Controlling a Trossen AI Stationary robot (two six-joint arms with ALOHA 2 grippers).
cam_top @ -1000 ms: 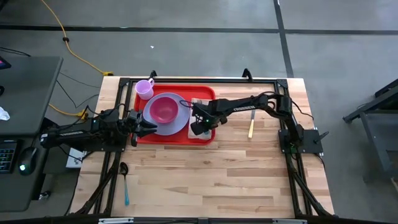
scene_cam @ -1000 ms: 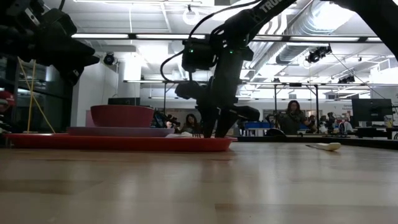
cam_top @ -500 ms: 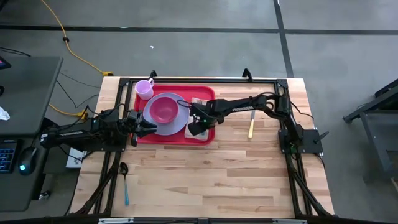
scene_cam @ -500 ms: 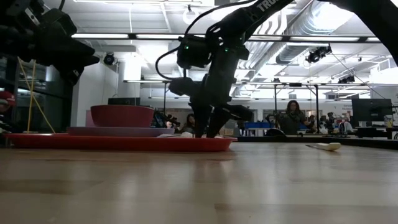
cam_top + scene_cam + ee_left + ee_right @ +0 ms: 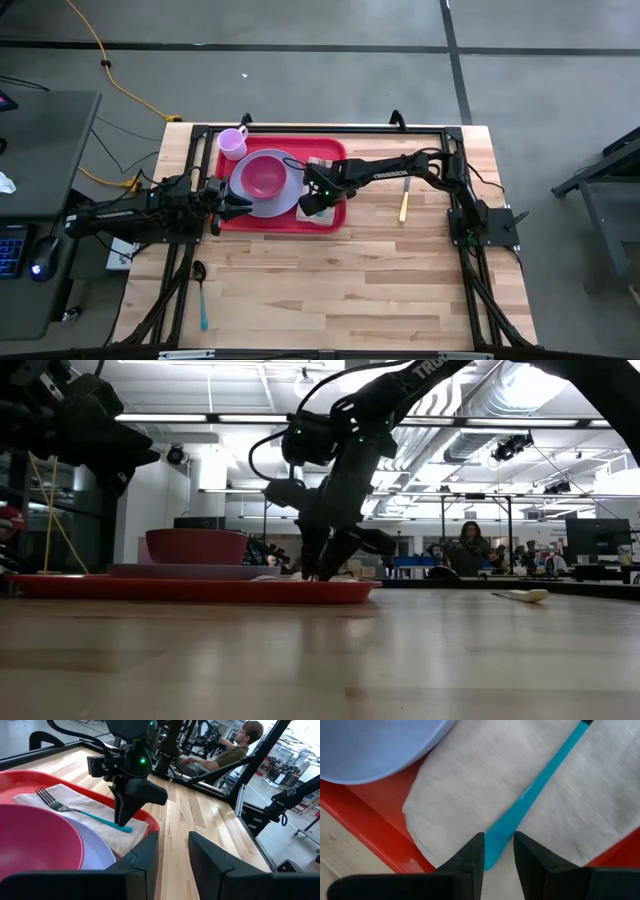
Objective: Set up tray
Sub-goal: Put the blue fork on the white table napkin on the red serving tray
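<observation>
Right wrist view shows the right tool (image 5: 499,851) astride the blue handle of a fork (image 5: 535,795) lying on a napkin (image 5: 470,785) in the tray (image 5: 232,220) at the counter's (image 5: 330,280) far left; left tool (image 5: 240,205) half-parted, empty, beside the plate (image 5: 285,205)

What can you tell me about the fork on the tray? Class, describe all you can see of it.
The fork has a shiny metal head with slim tines and a teal, plastic-looking handle. It lies flat on a pale cloth napkin inside the red tray, beside the lavender plate. The right gripper straddles the handle's end, one finger on either side; whether it is gripping cannot be told.
</observation>
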